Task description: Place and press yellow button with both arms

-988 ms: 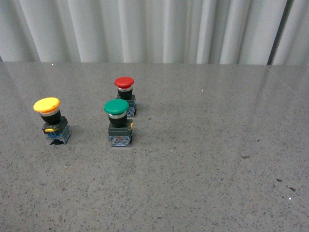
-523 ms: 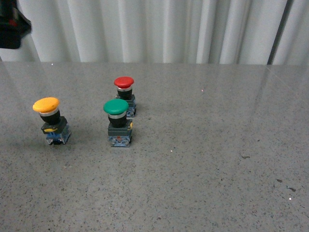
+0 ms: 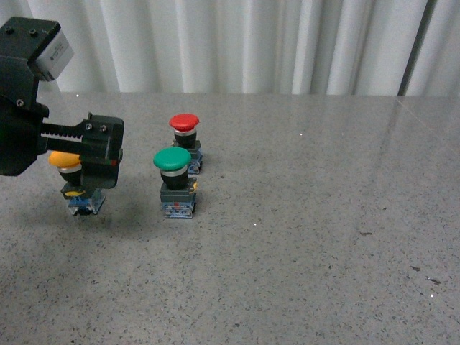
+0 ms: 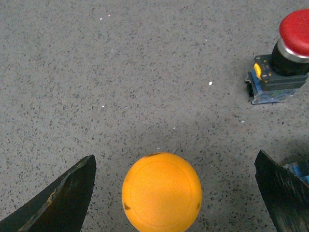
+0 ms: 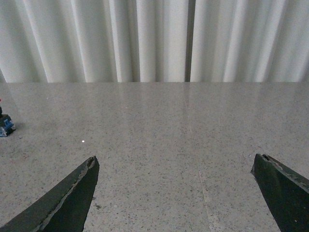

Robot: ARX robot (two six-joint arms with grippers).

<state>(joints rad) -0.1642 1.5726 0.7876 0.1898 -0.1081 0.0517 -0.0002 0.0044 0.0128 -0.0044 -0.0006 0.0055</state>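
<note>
The yellow button (image 3: 80, 192) stands on the grey table at the left, its yellow cap partly hidden behind my left gripper (image 3: 72, 167). The gripper is black and boxy with a light grey block on top. It hangs open just above the button. In the left wrist view the round yellow cap (image 4: 161, 192) lies between the two spread fingers of the left gripper (image 4: 175, 163), closer to one finger, touching neither. My right gripper (image 5: 176, 161) is open and empty over bare table; it is not in the front view.
A green-capped button (image 3: 173, 160) stands right of the yellow one. A red-capped button (image 3: 185, 123) stands behind the green one and also shows in the left wrist view (image 4: 294, 26). The grey speckled table (image 3: 309, 215) ends at white curtains (image 3: 237, 43).
My left gripper has come in from the upper left and down over the yellow button. The buttons have not moved.
</note>
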